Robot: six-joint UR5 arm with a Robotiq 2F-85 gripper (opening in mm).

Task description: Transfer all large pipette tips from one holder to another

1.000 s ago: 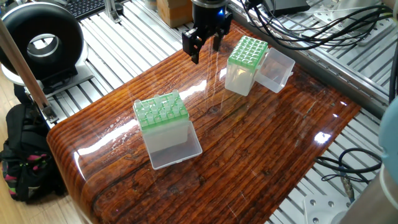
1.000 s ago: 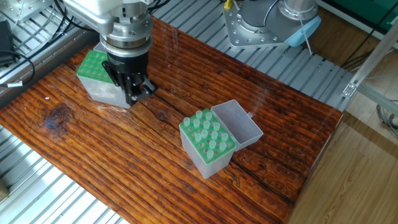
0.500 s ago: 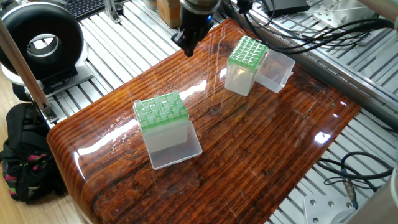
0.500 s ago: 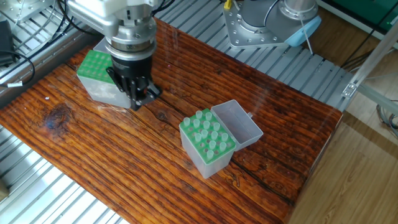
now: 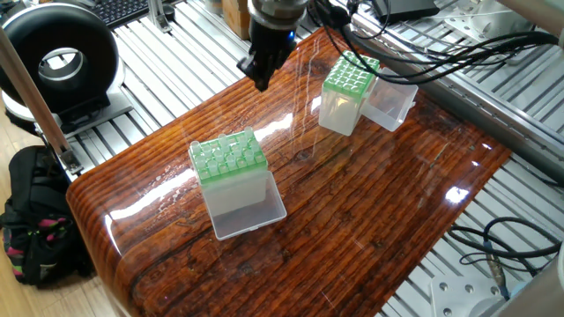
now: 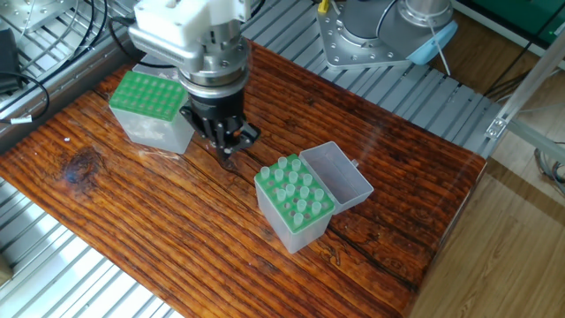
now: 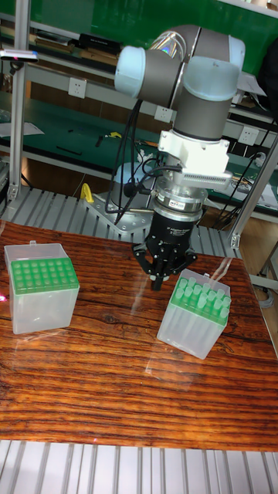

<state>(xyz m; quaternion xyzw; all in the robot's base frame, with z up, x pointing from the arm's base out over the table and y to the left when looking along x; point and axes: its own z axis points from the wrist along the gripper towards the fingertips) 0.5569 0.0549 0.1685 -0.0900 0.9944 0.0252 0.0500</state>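
Several large pipette tips (image 6: 291, 187) stand in the green-topped holder (image 5: 227, 158), whose clear lid (image 6: 337, 177) is folded open. In the tall fixed view this holder (image 7: 197, 305) sits right of centre. The other green-topped holder (image 6: 148, 95) shows only a flat grid of holes, and its lid (image 5: 392, 97) lies open beside it. My gripper (image 6: 228, 148) hangs between the two holders, closer to the one with tips, well above the wood. Its fingers are closed and I see nothing between them. From the tall fixed view the gripper (image 7: 160, 278) points straight down, just left of the tips.
The wooden tabletop (image 5: 370, 202) rests on an aluminium-slat bench. A black ring-shaped device (image 5: 57, 57) stands at one side, with a black bag (image 5: 35, 220) below it. Cables (image 5: 441, 35) run along the bench behind the holder without tips.
My gripper has travelled away from the holder without tips toward the one with tips, turning about its axis on the way. Both holders stayed put.
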